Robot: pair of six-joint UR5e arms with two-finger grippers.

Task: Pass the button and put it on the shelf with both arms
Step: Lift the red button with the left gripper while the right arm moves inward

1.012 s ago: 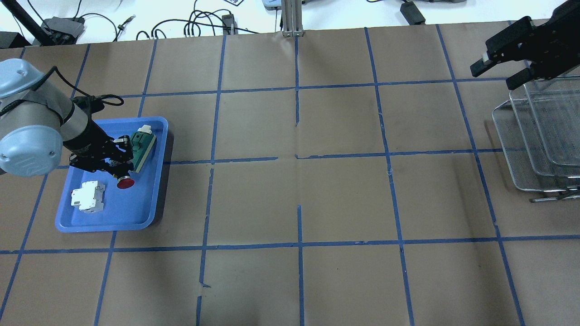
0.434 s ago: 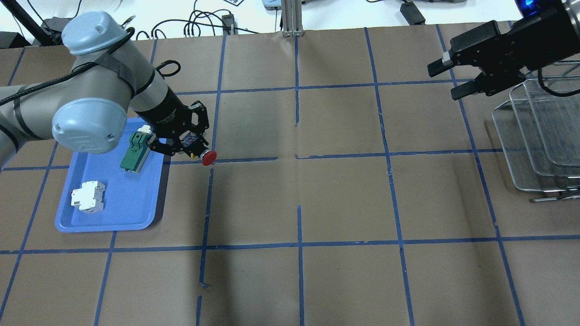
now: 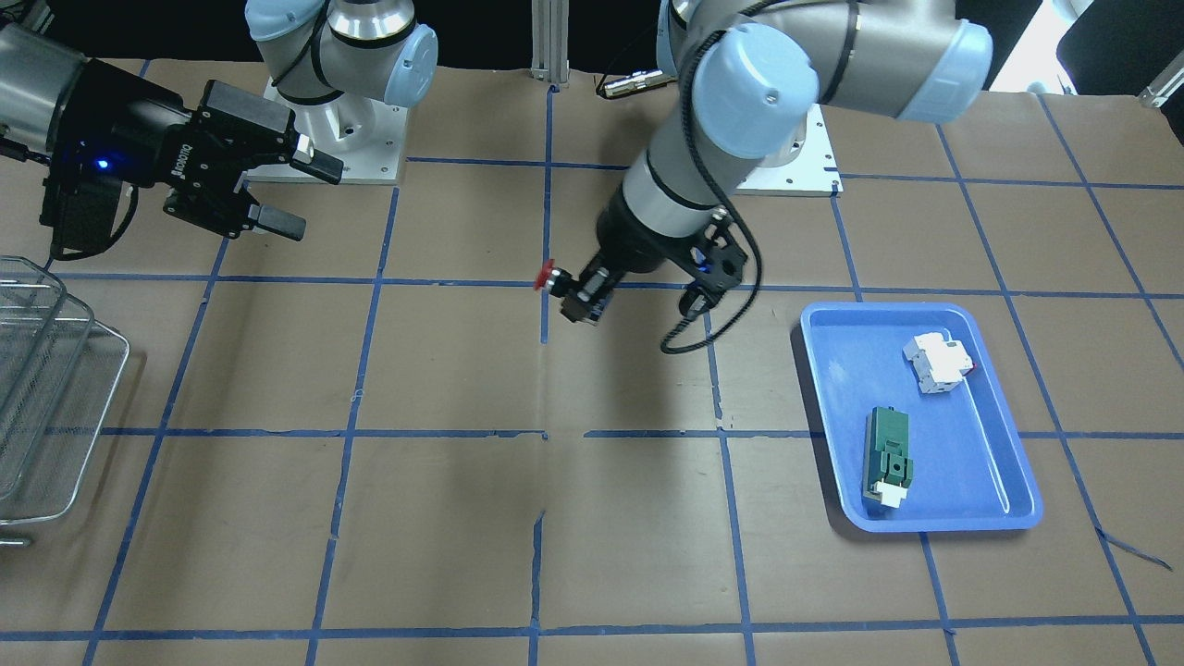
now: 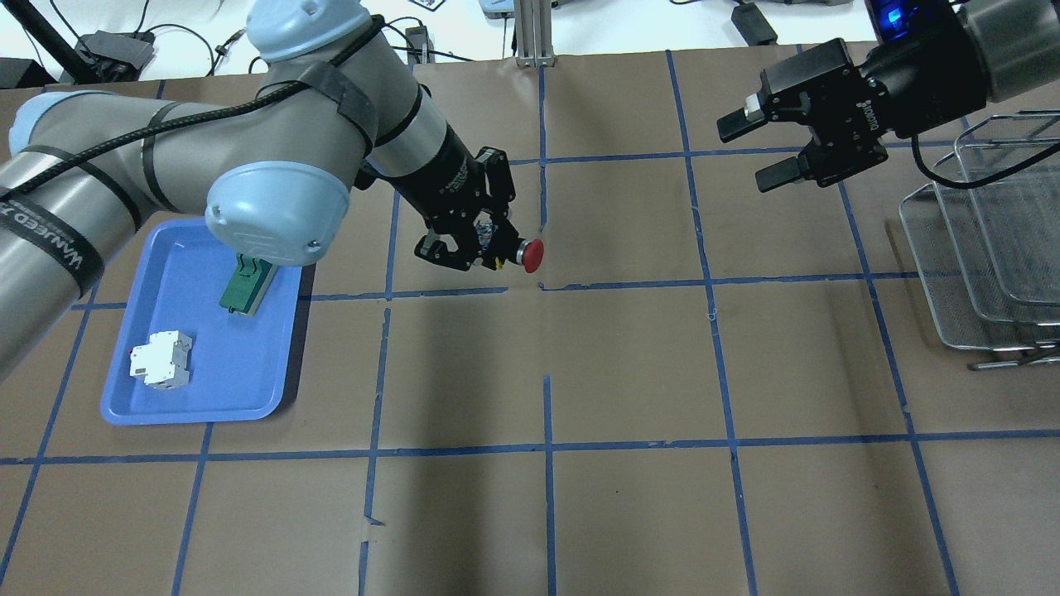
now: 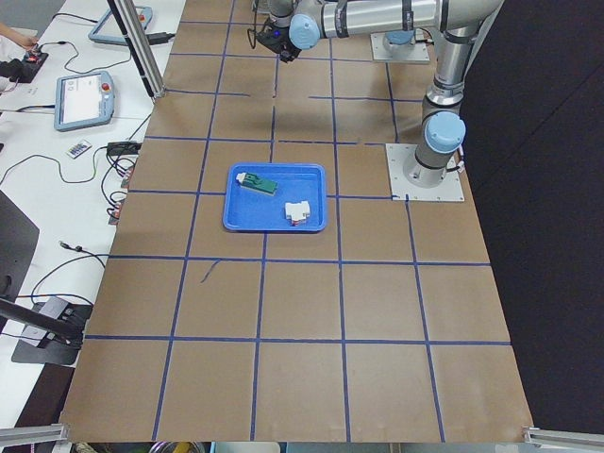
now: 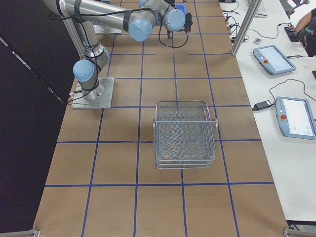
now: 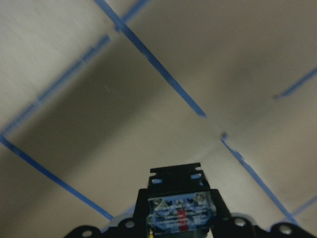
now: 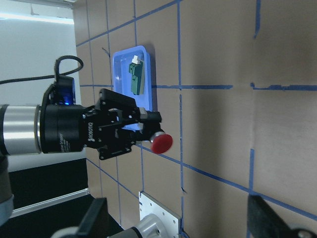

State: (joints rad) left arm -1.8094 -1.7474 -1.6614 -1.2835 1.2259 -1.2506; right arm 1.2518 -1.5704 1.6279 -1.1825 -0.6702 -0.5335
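Note:
The button, with its red cap (image 4: pixel 531 255) pointing to the right, is held by its dark body in my left gripper (image 4: pixel 495 242), above the table's middle. It also shows in the front view (image 3: pixel 548 277) and in the right wrist view (image 8: pixel 161 143). The left wrist view shows the button's blue-black back (image 7: pixel 181 215) between the jaws. My right gripper (image 4: pixel 749 153) is open and empty, in the air well to the right of the button and facing it. The wire shelf (image 4: pixel 994 248) stands at the table's right edge, behind the right gripper.
A blue plastic tray (image 4: pixel 199 389) sits on the left with a green block (image 4: pixel 247 285) and a white breaker (image 4: pixel 161 358) in it. Brown paper with blue tape lines covers the table. An aluminium post (image 4: pixel 530 33) stands at the far edge.
My left gripper has lifted the button out of the blue tray and carried it right to the table's middle. My right gripper has moved left, away from over the shelf, still open.

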